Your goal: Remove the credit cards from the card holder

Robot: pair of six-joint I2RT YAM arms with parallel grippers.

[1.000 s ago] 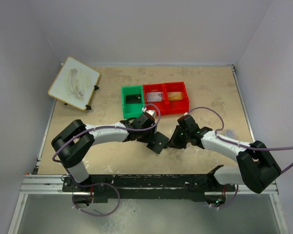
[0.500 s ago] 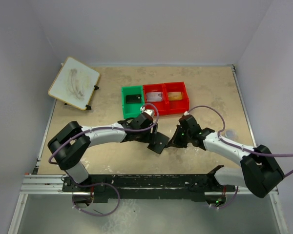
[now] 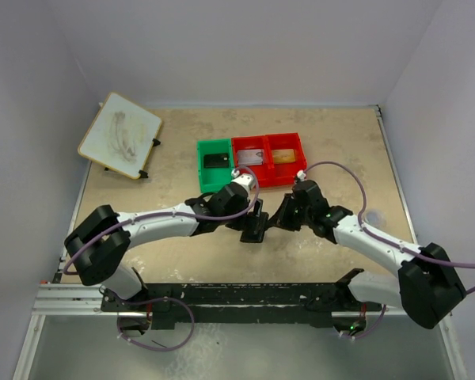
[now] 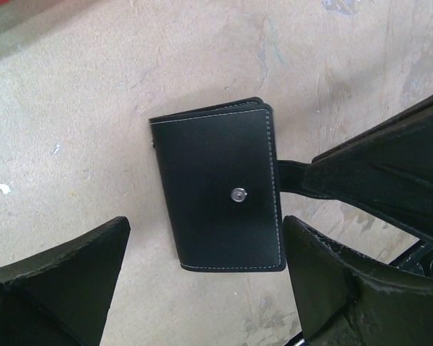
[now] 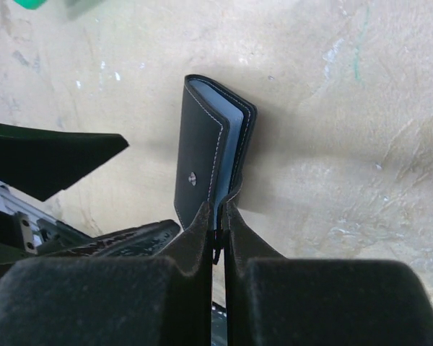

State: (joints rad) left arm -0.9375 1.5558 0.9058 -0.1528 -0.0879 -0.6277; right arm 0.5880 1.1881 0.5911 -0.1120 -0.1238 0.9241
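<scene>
The card holder (image 4: 216, 187) is folded shut, black outside with a small metal stud, and a strip of pale blue lining (image 5: 229, 140) shows along its edge. My right gripper (image 5: 217, 216) is shut on the holder's black tab (image 4: 289, 177) and holds it up. Whether it hangs or rests on its edge I cannot tell. My left gripper (image 4: 206, 227) is open, one finger on each side of the holder's lower end, touching nothing. From above, the holder (image 3: 256, 228) sits between the left gripper (image 3: 252, 217) and the right gripper (image 3: 279, 218). The credit cards are out of view.
Behind the grippers stand a green bin (image 3: 203, 176) with a small dark flat piece and a red two-part bin (image 3: 305, 168) with a grey and an orange flat piece. A tilted board (image 3: 119, 134) lies at the back left.
The left gripper has opened wide and let go of the holder. The right gripper has closed on the tab. Both wrists have risen, and the holder now looks narrower from above.
</scene>
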